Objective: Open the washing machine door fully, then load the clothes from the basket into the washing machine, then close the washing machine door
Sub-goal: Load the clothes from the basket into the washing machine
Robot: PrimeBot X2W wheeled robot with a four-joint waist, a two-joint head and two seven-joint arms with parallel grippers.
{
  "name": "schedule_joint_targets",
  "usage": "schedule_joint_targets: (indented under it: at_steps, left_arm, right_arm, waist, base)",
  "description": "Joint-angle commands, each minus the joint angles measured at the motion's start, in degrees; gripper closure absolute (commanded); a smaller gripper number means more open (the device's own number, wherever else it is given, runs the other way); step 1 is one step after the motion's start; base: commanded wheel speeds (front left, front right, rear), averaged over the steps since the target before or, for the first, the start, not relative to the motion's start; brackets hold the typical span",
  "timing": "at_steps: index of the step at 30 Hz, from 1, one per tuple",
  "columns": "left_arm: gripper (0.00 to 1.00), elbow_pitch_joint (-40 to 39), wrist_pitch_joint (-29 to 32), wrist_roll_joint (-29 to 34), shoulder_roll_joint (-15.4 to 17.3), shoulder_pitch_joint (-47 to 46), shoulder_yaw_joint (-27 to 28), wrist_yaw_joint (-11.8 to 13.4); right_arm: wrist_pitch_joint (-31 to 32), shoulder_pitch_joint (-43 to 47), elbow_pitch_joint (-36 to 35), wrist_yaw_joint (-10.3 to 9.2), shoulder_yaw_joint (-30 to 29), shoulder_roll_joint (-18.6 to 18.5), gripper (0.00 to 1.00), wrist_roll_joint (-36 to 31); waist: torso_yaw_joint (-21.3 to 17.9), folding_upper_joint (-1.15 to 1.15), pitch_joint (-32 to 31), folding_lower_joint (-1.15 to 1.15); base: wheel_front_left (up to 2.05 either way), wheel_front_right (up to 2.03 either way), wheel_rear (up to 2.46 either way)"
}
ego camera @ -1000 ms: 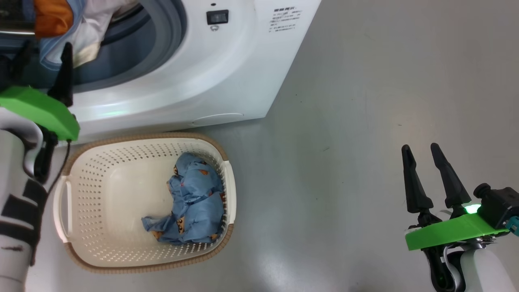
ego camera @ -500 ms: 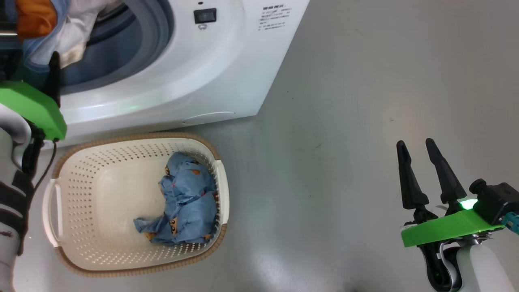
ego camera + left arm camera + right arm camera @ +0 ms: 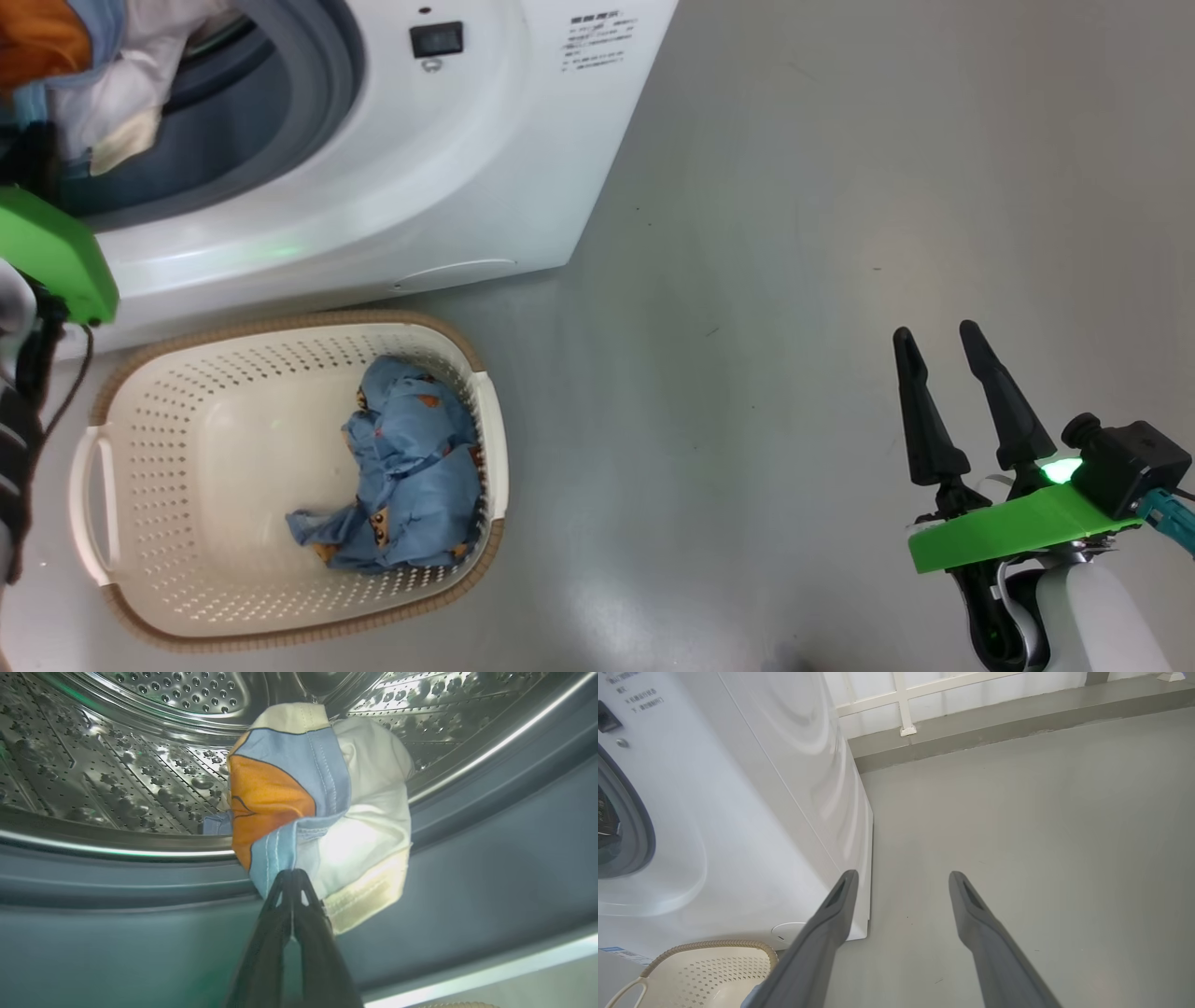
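The left gripper point(image 3: 292, 873), closed, touches its fingertips to a bunched garment point(image 3: 322, 802) whose long axis runs straight ahead of them, over the rubber ring point(image 3: 467, 868) into the drum point(image 3: 117, 765). The right gripper point(image 3: 935, 329) gapes open; the clothes point(image 3: 401, 476) in the basket point(image 3: 280, 323) lie well to its left.

Mouth of the washing machine point(image 3: 448, 140): a garment point(image 3: 322, 802) hangs over the grey-blue rubber ring point(image 3: 467, 868) and blocks the middle of the opening. In the left wrist view the steel drum point(image 3: 117, 765) lies open on either side of it. The left gripper point(image 3: 292, 875), pinched on the garment's lower edge, occupies the lip. The basket point(image 3: 289, 320) stands just before the machine, its left half bare, with blue clothes point(image 3: 401, 485) bunched at the right. Bare floor point(image 3: 794, 280) surrounds the spread right gripper point(image 3: 935, 329).
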Motion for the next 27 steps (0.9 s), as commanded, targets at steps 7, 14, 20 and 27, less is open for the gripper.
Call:
schedule_joint_targets:
  at_steps: [7,14,20,27]
  left_arm:
    - [1.00,-1.07,-0.81,-1.10,3.52,-3.31,0.70,-0.08]
    - [1.00,-8.95,-0.84,-2.46,4.73,-5.37,6.39,0.72]
    - [1.00,-17.03,-0.84,-1.18,5.54,-4.06,14.64,2.23]
    - [1.00,-13.34,-0.85,2.46,6.08,-1.33,17.65,2.49]
  right_arm:
    - [-0.68,0.26,-1.29,0.16,1.45,0.20,0.00,0.75]
    - [-0.68,-0.19,-1.20,0.16,2.24,0.69,0.00,0.86]
    - [-0.68,-0.94,-1.08,0.16,3.00,0.88,0.00,1.31]
    - [-0.68,-0.63,-0.67,0.16,4.25,0.92,0.00,1.77]
  waist:
    - [-1.01,0.00,0.62,0.00]
    - [-2.00,0.00,1.37,0.00]
    - [-3.34,0.00,1.81,0.00]
    - [-5.30,0.00,1.20,0.00]
  base:
    - [0.00,0.00,0.00]
    - [0.00,0.00,0.00]
    - [0.00,0.00,0.00]
    - [0.00,0.00,0.00]
